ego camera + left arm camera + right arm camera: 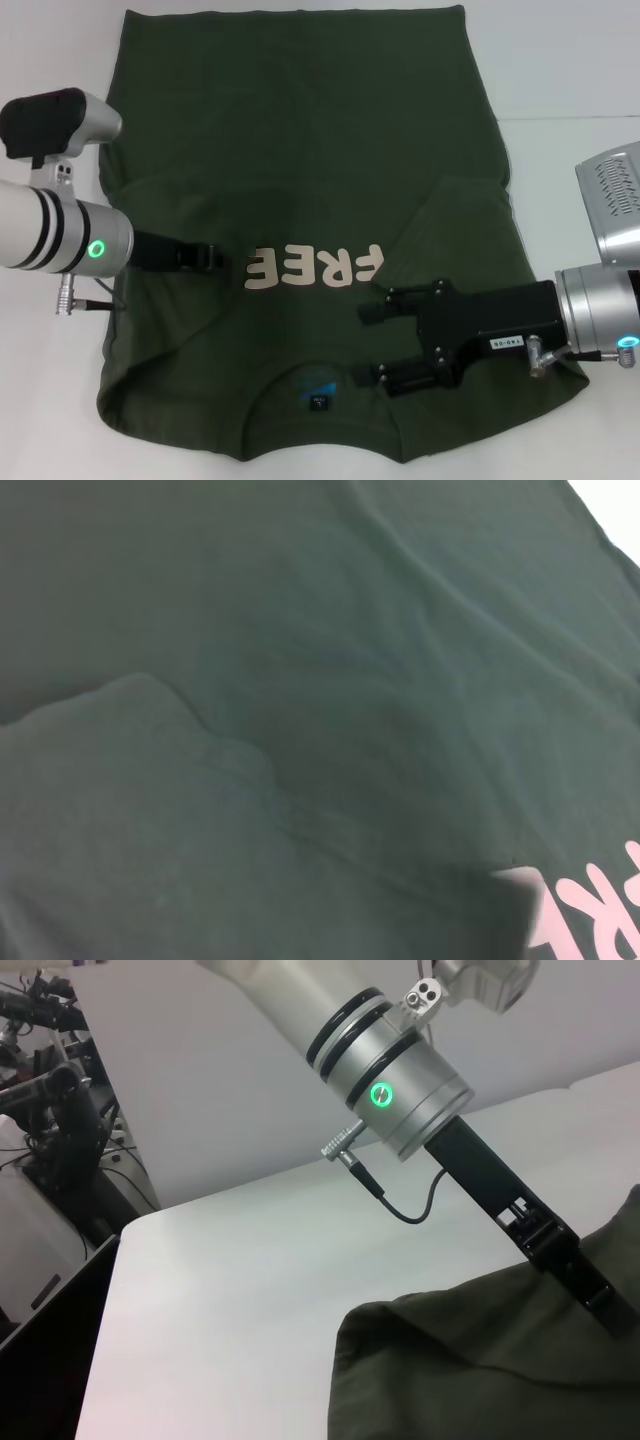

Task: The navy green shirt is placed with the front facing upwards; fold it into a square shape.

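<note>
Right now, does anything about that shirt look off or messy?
Slightly. The shirt lies flat, collar nearest the robot, but both sleeves are folded in over the chest, and the right fold partly covers the lettering. The left gripper and right gripper hang over it.

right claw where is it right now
In the head view the right claw, black with its fingers spread, sits on the robot's right over the dark olive-green cotton shirt, just beside the cream "FREE" lettering and near the round neck.
</note>
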{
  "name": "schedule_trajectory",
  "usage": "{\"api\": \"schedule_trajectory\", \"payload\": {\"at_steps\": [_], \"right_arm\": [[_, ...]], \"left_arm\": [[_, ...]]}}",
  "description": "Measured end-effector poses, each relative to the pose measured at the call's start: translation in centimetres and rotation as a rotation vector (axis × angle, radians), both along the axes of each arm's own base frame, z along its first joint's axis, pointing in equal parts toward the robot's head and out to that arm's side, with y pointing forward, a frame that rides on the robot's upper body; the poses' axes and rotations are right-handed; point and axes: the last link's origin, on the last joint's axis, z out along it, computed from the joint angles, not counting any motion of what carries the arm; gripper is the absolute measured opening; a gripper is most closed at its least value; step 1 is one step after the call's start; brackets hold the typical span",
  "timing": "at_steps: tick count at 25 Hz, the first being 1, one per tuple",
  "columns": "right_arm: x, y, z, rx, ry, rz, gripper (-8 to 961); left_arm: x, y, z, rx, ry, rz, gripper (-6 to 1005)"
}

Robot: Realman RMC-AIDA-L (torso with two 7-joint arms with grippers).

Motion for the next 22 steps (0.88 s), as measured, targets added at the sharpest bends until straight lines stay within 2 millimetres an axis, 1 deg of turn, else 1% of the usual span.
{"api": "schedule_trajectory", "payload": {"at_steps": [3, 5, 7, 9, 10, 14, 16, 19, 22], "right_arm": [[-0.1, 0.2, 0.2, 0.009, -0.001, 0.001, 834], [-0.3, 0.5, 0.6, 0.025, -0.002, 0.003, 834], [-0.7, 0.9, 1.2, 0.043, -0.011, 0.004, 835], [-1.0, 1.2, 2.0, 0.060, -0.031, 0.015, 837], [-1.0, 1.2, 2.4, 0.071, -0.041, 0.025, 838], [-1.0, 0.5, 4.1, 0.107, -0.045, 0.057, 845], [-0.9, -0.2, 4.6, 0.094, -0.021, 0.067, 845], [-0.9, -1.0, 4.9, 0.051, -0.005, 0.079, 845], [-0.6, -1.7, 5.0, 0.011, -0.015, 0.080, 844]], "left_arm": [[-0.4, 0.0, 0.6, 0.012, 0.005, -0.002, 205], [-0.7, 0.0, 1.3, 0.027, 0.017, -0.021, 251], [-0.9, -0.1, 2.2, 0.037, 0.026, -0.051, 298], [-0.7, -0.6, 3.2, 0.034, 0.021, -0.117, 344], [-0.6, -0.8, 3.6, 0.032, 0.014, -0.142, 392], [-0.2, -2.6, 5.9, -0.011, -0.110, -0.311, 586], [-0.3, -4.0, 7.2, -0.021, -0.195, -0.408, 675], [-0.6, -6.3, 8.7, -0.043, -0.317, -0.540, 809], [-1.2, -8.4, 9.8, -0.101, -0.415, -0.620, 881]]}}
